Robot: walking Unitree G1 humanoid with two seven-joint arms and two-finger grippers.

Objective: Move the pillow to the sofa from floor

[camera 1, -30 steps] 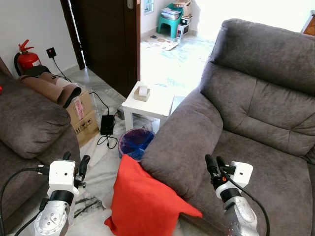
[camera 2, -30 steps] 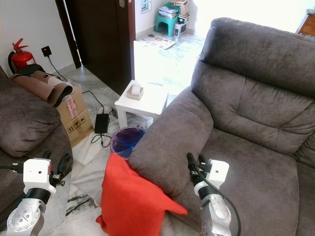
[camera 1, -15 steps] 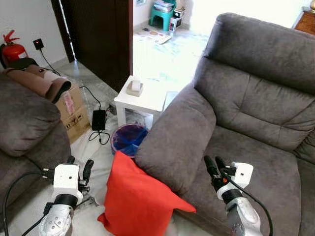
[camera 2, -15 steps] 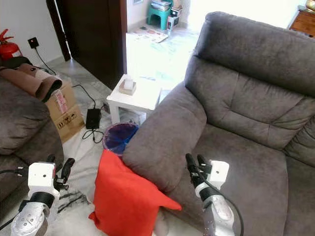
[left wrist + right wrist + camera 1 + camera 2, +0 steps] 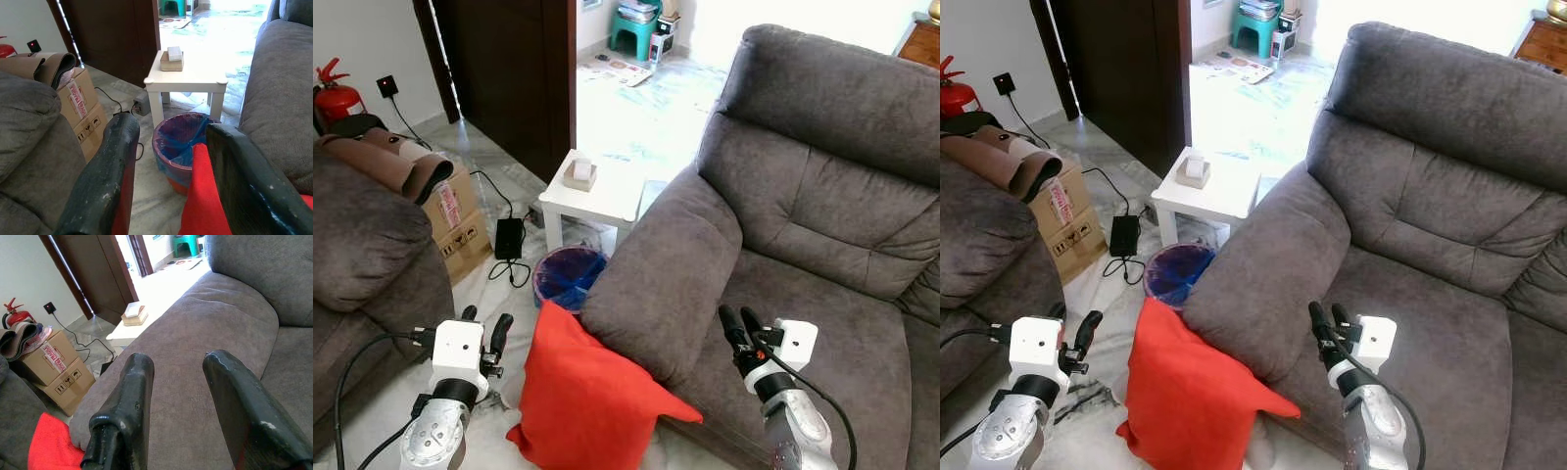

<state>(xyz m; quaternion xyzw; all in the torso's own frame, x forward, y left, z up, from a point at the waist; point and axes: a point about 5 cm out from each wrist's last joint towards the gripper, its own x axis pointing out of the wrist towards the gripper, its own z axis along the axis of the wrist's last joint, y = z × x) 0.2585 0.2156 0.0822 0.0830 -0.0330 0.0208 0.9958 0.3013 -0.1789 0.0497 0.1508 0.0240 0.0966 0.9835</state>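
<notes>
Both claws, left claw (image 5: 485,326) and right claw (image 5: 737,323), hang open, so a one-sided pinch risks the floppy red pillow (image 5: 590,399) sagging free beside the sofa (image 5: 822,215).

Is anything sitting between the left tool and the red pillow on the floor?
Nothing visible. The left tool is open, just beside the red pillow, with only bare marble floor between them. The pillow leans against the sofa armrest, in front of a blue-lined bin.
</notes>
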